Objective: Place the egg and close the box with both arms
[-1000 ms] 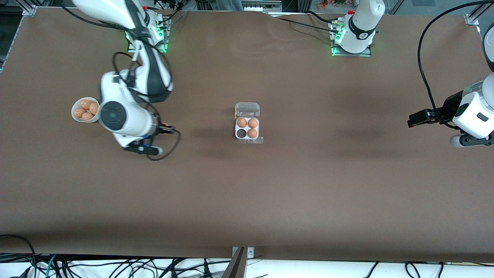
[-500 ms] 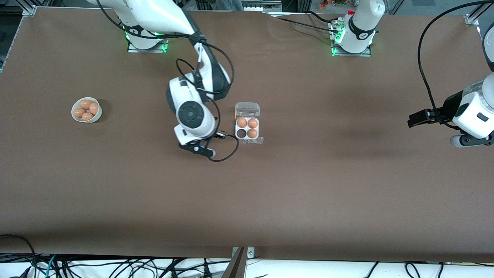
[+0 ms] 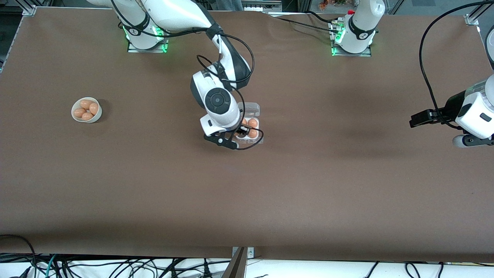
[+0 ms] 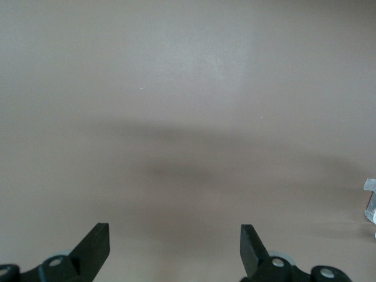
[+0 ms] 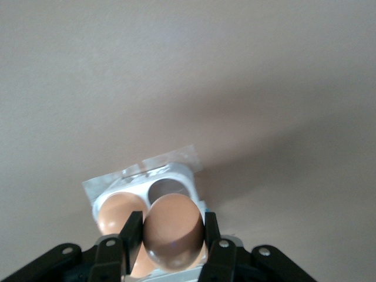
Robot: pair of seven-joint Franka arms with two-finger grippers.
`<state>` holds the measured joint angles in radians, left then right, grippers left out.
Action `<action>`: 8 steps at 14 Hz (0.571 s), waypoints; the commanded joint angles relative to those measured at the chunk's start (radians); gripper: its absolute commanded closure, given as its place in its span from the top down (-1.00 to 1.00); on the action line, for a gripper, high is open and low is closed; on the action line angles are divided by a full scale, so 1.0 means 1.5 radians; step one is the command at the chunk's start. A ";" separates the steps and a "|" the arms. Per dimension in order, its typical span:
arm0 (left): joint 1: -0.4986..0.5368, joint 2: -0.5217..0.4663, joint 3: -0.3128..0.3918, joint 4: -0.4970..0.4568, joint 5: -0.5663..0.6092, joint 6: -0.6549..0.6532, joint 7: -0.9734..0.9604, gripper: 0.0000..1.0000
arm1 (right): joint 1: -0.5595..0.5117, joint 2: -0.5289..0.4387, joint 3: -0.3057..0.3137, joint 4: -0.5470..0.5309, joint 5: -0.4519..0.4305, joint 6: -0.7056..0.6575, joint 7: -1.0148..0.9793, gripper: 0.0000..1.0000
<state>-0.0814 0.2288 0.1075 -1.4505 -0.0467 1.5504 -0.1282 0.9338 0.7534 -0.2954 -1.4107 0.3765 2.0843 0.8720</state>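
The right gripper (image 5: 169,247) had arrived over the box (image 3: 248,133) at mid-table, clenched on an egg (image 5: 171,230); a second earlier it was on its way from the bowl (image 3: 86,110) of eggs. One cell (image 5: 167,189) remained empty, and the lid (image 3: 249,108) lay open. Placement appeared imminent. The left gripper (image 4: 175,252) waited over the table's end, released, essentially unmoved.

The front view looks steeply down across the whole table (image 3: 247,193) toward both bases. Each wrist view looks past its own fingers; the right's, close, shares the egg carton (image 5: 144,179) with the front, perhaps the left's too.
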 commanded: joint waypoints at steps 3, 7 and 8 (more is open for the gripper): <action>0.004 -0.004 -0.001 0.000 -0.011 -0.003 0.011 0.95 | -0.002 0.022 0.020 0.018 0.009 0.014 0.014 -0.38; 0.004 -0.004 -0.001 0.000 -0.011 -0.005 0.010 0.65 | -0.002 0.029 0.021 0.018 0.010 0.014 0.009 -0.29; 0.004 -0.004 -0.001 0.000 -0.013 -0.010 0.010 0.39 | -0.002 0.029 0.020 0.018 0.009 0.014 0.008 -0.07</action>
<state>-0.0814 0.2288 0.1074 -1.4505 -0.0467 1.5495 -0.1282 0.9338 0.7816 -0.2673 -1.4106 0.3766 2.1050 0.8799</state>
